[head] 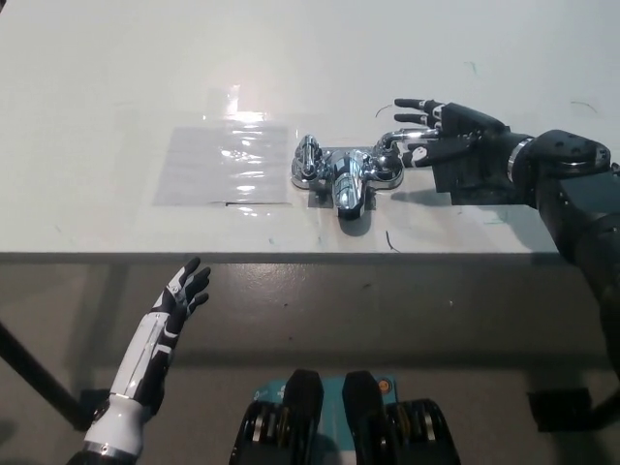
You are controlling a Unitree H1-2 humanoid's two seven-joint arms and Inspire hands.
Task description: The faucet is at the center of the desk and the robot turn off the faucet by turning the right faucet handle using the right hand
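A chrome faucet (349, 176) stands at the middle of the white desk (116, 87), spout toward the front edge. Its left handle (308, 155) is at one end, its right handle (389, 150) at the other. My black right hand (438, 134) is open, its fingers spread, and its fingertips (405, 136) reach the right handle from the right; whether they touch it I cannot tell. My white left hand (179, 300) rests open below the desk's front edge, at the lower left.
A sheet of clear plastic (225, 163) lies flat on the desk just left of the faucet. A dark square patch (475, 179) lies under my right wrist. Small pen marks dot the desk around the faucet.
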